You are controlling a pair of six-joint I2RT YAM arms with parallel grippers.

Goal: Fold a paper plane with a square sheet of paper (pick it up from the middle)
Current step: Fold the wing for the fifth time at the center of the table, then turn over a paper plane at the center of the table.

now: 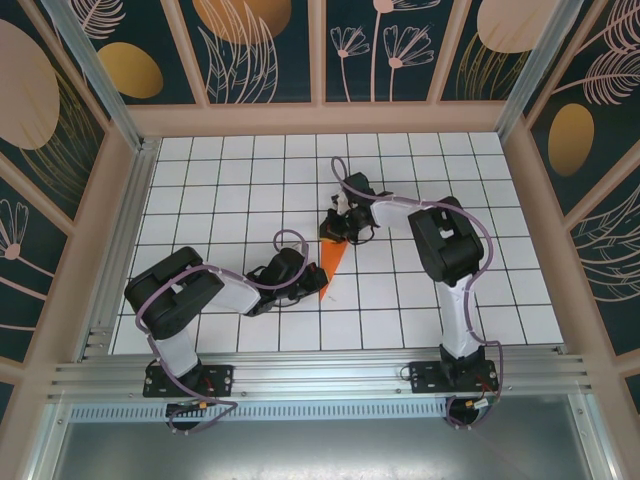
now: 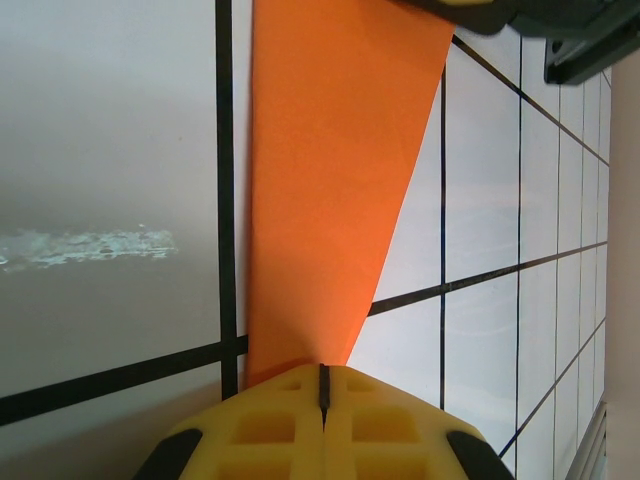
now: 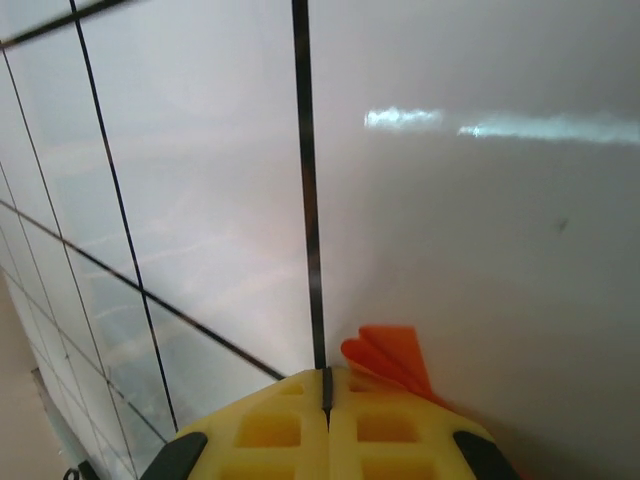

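Both left fingers [image 2: 265, 430] and right fingers [image 3: 265, 430] pinch ends of the paper plane [image 1: 334, 258], bare tiles [image 1: 250, 180] around.

paper plane [image 2: 330, 180]: thin orange paper, matt, smooth, even colour | table [image 3: 450, 250]: white tiled surface, glossy, smooth, streaked with light glare, thin dark grid lines | left fingers [image 2: 270, 430], right fingers [image 3: 270, 435]: yellow moulded plastic, matt, with waffle-like recesses | frame rail [image 1: 320, 378]: ribbed bare metal, dull sheen

left arm [image 1: 190, 295], right arm [image 1: 447, 248] bent inward; left fingers [image 2: 262, 425], right fingers [image 3: 385, 432] pressed together.
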